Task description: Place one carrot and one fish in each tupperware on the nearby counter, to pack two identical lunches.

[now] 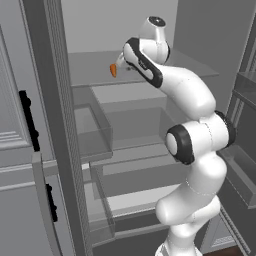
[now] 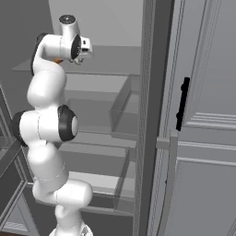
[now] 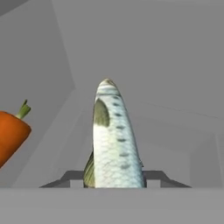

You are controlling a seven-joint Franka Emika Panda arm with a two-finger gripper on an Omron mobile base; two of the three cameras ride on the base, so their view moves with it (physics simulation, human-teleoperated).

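A silvery scaled fish [image 3: 114, 140] lies on the top shelf of an open fridge, pointing away from the hand. My gripper [image 3: 114, 178] has its two fingertips [image 3: 72, 177] against the fish's sides, shut on it. An orange carrot [image 3: 11, 133] with a green stub lies just left of the fish in the hand view. In the left base view the carrot [image 1: 113, 70] shows beside the gripper [image 1: 121, 62] on the upper shelf [image 1: 95, 67]. A sliver of the carrot [image 2: 57, 60] shows behind the arm in the right base view. The tupperware and the counter are out of view.
The fridge interior has several grey shelves and clear bins [image 1: 92, 132] below the top shelf. The open fridge door [image 2: 193, 138] with its grey handle [image 2: 182, 103] stands at one side, and door racks [image 1: 245, 100] stand close to the arm on the other.
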